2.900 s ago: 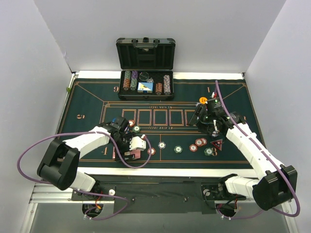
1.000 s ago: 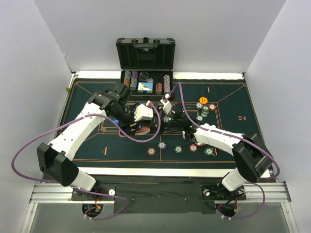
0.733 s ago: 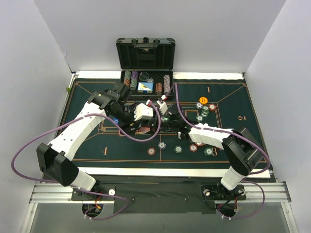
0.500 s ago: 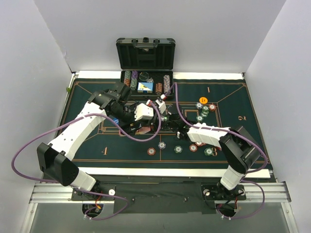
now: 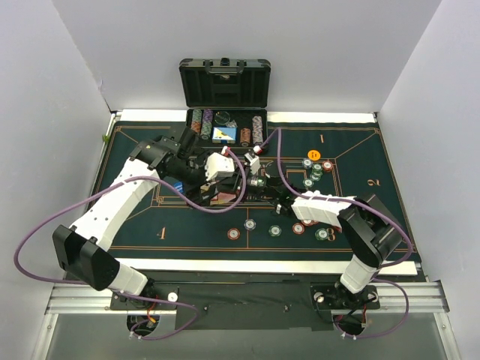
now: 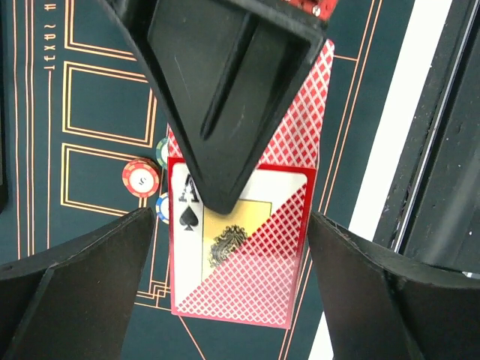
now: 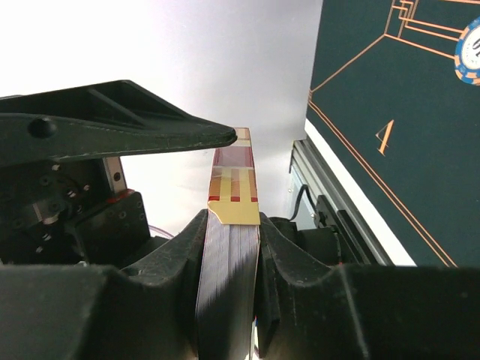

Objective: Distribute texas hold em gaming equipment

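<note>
You have the deck of playing cards (image 6: 247, 277) in the right claw (image 7: 230, 225), which is clenched on it. In the right wrist view its two black fingers (image 7: 172, 262) press on both flat sides of the deck, and you look at the deck edge-on, standing up between them. From the left wrist view you see one finger of the right claw lying across the red patterned back of the deck, and just below its tip there is an ace of spades mark (image 6: 186, 206). The left claw (image 6: 231, 225) is released: its two fingers stand wide apart, one on each side of the deck, and the deck lies in the gap between them. The left finger is clearly apart from the deck; for the right finger you cannot tell if it touches the edge. In the top view both claws meet above the middle of the green surface (image 5: 135, 217), on the near side of the open black case (image 5: 225, 86), and the deck is held up there, above the felt. Loose poker chips (image 5: 275, 230) lie in a row on the surface, nearer to the arm bases than the claws. A second small group lies to the right, with an orange disc (image 5: 313, 154) just behind it.
</note>
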Robot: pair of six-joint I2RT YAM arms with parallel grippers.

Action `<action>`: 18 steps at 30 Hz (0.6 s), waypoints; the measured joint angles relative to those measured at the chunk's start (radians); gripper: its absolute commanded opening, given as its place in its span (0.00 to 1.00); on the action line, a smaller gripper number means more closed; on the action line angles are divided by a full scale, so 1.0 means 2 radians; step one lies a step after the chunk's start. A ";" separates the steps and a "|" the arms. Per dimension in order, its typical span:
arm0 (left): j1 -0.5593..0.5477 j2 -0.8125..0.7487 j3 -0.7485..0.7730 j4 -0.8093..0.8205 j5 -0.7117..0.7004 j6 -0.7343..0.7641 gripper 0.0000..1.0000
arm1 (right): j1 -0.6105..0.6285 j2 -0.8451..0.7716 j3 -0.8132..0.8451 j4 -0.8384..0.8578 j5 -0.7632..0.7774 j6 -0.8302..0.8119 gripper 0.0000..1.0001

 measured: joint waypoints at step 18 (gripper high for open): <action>0.084 -0.023 -0.024 -0.012 0.145 0.093 0.95 | 0.004 0.000 -0.001 0.041 -0.015 0.033 0.19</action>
